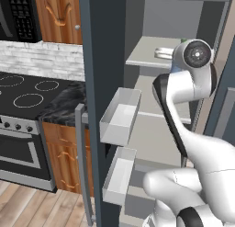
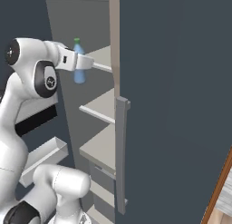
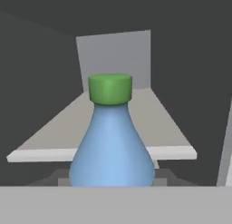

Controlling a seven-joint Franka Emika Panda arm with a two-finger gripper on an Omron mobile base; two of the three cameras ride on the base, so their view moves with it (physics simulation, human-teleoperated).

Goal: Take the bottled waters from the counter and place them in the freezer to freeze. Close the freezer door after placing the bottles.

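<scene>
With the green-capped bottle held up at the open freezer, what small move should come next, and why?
Probably lift higher first to clear the upper shelf. The gripper is shut on the green-capped bottle, which appears to hang upright in front of the shelf's front edge, not yet resting on it.

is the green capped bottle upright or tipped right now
Upright. The green-capped bottle stands with its cap on top in the hand view, and in the right base view it hangs vertical at the gripper, before the freezer shelves.
</scene>
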